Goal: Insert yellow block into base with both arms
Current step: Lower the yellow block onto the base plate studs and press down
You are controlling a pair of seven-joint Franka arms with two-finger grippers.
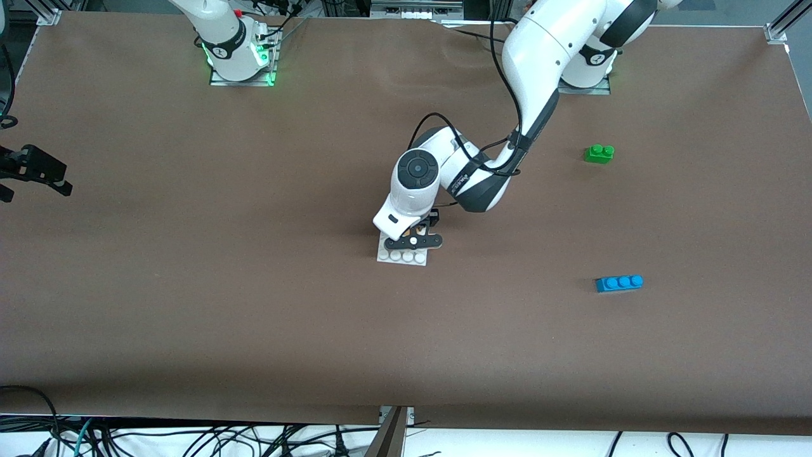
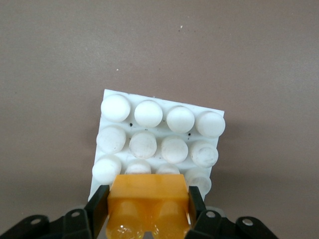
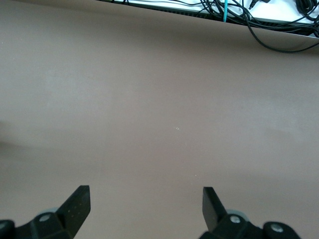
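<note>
I'm gripping the yellow block [image 2: 149,199] in my left hand [image 2: 148,211], pads clamping its short ends, directly over the base [image 2: 162,137] at counter ctr. Block's long axis is lying parallel w/ the stud rows. Right hand [image 3: 146,203] is waiting open, well apart.

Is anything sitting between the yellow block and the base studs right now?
Nothing visible. The left hand is shut on the yellow block, directly over the base, whose visible studs are bare. The right hand waits open over bare table.

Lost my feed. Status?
Left end effector shut on yellow block, over base. Right end effector open, waiting. Nothing in the way.
</note>
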